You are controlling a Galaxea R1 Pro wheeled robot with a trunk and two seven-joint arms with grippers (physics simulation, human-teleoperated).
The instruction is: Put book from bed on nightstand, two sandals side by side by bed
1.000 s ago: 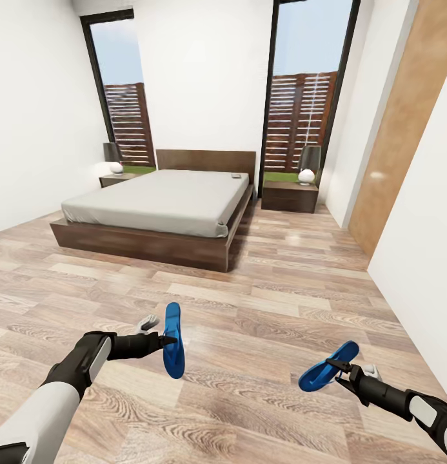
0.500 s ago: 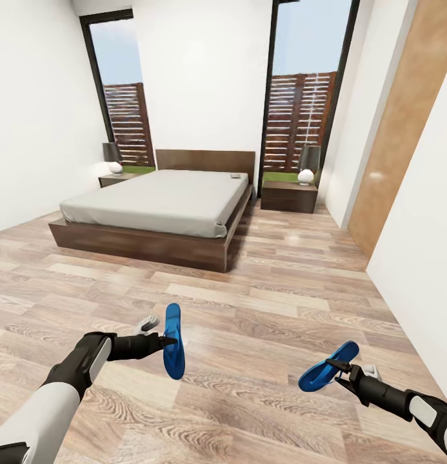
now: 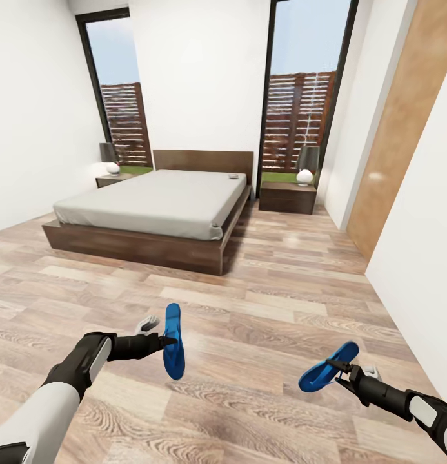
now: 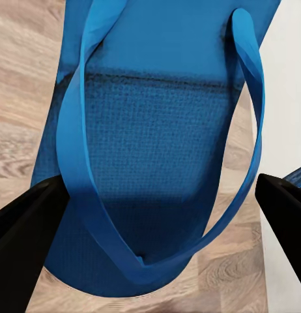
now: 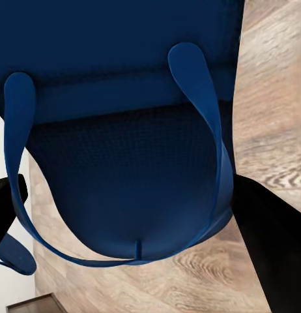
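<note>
I note my left hand [image 3: 166, 340] clamped on one blue sandal [image 3: 173, 341], my right hand [image 3: 335, 371] clamped on the other sandal [image 3: 327, 375], both above the wood floor [image 3: 262, 303]. The bed [image 3: 146, 203] stands well ahead; a small object near its headboard may be the book [image 3: 233, 176].

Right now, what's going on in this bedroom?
The robot is carrying both sandals above the wooden floor, facing the bed. The left tool is shut on one blue sandal, and the right tool is shut on the other sandal. A small item, probably the book, lies on the mattress near the headboard.
</note>
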